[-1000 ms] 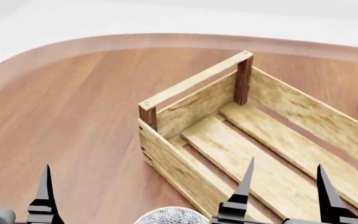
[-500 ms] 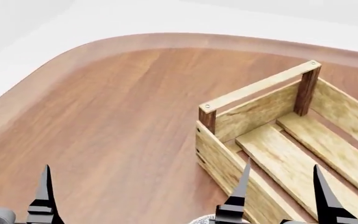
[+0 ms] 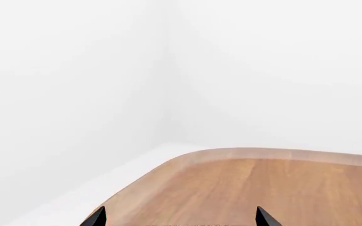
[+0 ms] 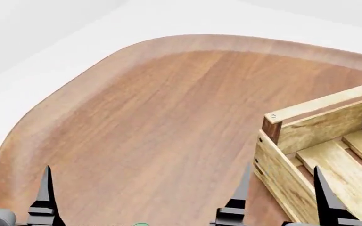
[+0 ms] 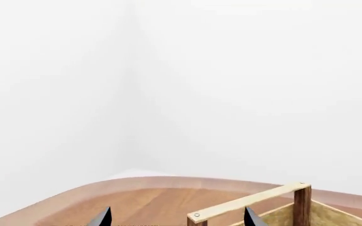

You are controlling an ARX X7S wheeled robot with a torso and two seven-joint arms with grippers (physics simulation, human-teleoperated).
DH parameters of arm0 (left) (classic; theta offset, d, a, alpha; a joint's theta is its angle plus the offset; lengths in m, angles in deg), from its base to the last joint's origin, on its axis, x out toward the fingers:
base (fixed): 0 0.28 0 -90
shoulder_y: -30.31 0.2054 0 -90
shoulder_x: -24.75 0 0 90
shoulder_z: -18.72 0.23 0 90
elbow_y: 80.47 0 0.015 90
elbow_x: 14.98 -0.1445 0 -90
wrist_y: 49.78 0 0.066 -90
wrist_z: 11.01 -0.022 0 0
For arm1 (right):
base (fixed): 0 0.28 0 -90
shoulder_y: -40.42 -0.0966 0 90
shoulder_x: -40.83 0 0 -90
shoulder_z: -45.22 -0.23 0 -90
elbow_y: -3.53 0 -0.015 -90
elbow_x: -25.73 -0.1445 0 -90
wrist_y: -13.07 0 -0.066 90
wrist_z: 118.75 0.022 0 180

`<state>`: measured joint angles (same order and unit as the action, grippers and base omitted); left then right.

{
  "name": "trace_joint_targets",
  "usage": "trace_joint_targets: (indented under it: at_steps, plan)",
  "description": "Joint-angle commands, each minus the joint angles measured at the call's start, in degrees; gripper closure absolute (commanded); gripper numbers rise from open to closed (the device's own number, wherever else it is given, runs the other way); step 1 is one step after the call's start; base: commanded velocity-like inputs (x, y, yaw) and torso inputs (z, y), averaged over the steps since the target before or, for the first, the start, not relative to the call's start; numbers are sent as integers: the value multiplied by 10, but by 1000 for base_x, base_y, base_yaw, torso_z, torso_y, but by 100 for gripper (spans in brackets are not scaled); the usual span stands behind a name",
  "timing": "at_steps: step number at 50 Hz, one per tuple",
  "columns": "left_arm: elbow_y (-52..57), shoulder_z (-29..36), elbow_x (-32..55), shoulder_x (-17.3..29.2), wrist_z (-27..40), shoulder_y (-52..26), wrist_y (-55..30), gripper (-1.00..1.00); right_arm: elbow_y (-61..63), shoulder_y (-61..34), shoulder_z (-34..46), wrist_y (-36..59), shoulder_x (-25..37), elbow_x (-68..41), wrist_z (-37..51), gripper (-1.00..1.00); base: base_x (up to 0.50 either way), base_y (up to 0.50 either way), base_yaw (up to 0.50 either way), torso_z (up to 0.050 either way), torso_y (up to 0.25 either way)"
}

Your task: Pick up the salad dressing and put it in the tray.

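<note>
No writing, brand or label can be read on anything in view. The large rectangular light-wood slatted tray with dark brown corner posts sits at the right edge of the head view, cut off by the frame, resting on the rounded brown wooden table; one pale top rail with a small screw head runs from its near post toward the upper right. At the very bottom edge of the head view, left of centre, a thin sliver of green peeks in; it may be the cap of the salad dressing, but too little shows to tell. The left gripper shows as dark pointed fingers at the lower left of that view, spread apart and holding nothing. The right gripper stands at the lower right, its fingers likewise spread with nothing between them, one tip in front of the tray's near wall. In the right wrist view the tray's rail and posts lie at the lower right, beyond the finger tips, with plain white walls behind.
</note>
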<state>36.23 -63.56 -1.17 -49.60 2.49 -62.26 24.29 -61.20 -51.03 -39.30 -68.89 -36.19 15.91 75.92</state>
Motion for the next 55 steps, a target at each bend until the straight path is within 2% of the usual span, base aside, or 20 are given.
trace_joint_targets:
  at_steps: [1, 12, 18, 23, 30, 34, 47, 55]
  plan:
    - [-2, 1, 2, 2, 3, 0, 2, -100, 2, 2, 7, -2, 6, -7, 0, -100, 0, 0, 0, 0, 0]
    - [-4, -1, 6, 5, 6, 1, 5, -100, 10, 3, 54, 56, 51, 31, -29, -100, 0, 0, 0, 0, 0]
    - [-7, -2, 8, 6, 8, 0, 6, -100, -6, 8, 68, 54, 70, 35, -50, -100, 0, 0, 0, 0, 0]
    - [-7, -4, 10, 7, 10, -1, 6, -100, -16, 13, 106, 32, 113, 51, -104, -100, 0, 0, 0, 0, 0]
    - [-6, -3, 11, 8, 12, 0, 7, -100, 10, 31, 121, 108, 157, -18, -177, -100, 0, 0, 0, 0, 0]
    - [-5, -3, 13, 9, 13, 0, 7, -100, 12, 50, 155, 94, 186, 15, -198, -100, 0, 0, 0, 0, 0]
    - [-7, -1, 16, 12, 15, 0, 8, -100, 21, 62, 167, 106, 215, 3, -231, -100, 0, 0, 0, 0, 0]
    - [-5, 1, 18, 13, 16, 0, 6, -100, 18, 58, 168, 106, 208, -14, -239, -100, 0, 0, 0, 0, 0]
